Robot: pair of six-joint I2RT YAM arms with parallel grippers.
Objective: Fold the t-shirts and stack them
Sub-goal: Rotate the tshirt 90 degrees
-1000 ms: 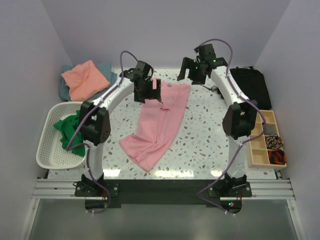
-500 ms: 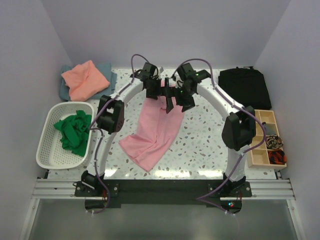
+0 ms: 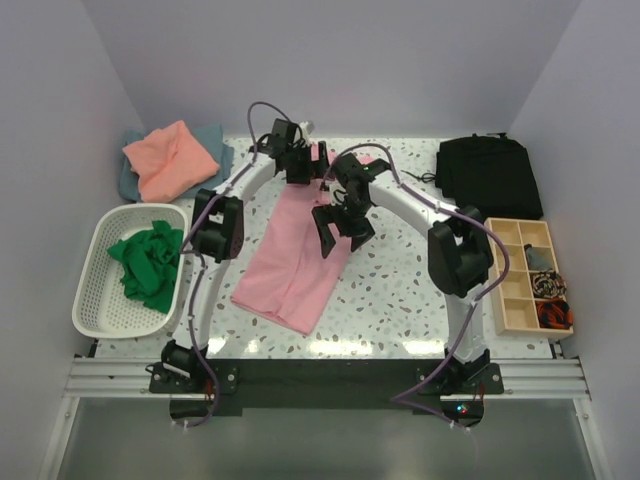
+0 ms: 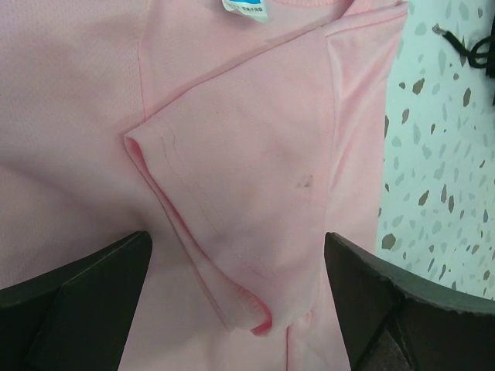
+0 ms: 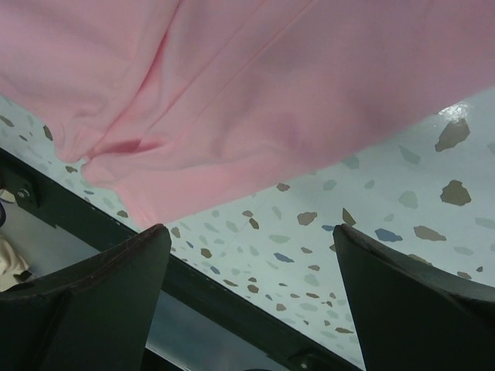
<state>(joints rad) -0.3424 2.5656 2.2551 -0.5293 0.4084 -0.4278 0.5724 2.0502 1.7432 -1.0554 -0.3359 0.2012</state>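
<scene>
The light pink t-shirt (image 3: 295,255) lies folded lengthwise as a long strip down the middle of the table. My left gripper (image 3: 305,168) is open just above its collar end; the left wrist view shows a folded-in sleeve (image 4: 232,224) and the neck label (image 4: 246,8) between the fingers. My right gripper (image 3: 338,228) is open and empty over the shirt's right edge (image 5: 255,100). The salmon-orange t-shirt (image 3: 168,158) lies on the grey-blue t-shirt (image 3: 214,143) at the back left. The bright green t-shirt (image 3: 148,262) is crumpled in the white basket (image 3: 95,300).
A black bag (image 3: 490,175) sits at the back right. A wooden compartment tray (image 3: 530,280) with small items stands at the right edge. The table's dark front edge (image 5: 232,301) shows in the right wrist view.
Both grippers have let go of the pink shirt. It now lies flatter and straighter, its lower end shifted left. My right gripper has come forward over the shirt's middle.
</scene>
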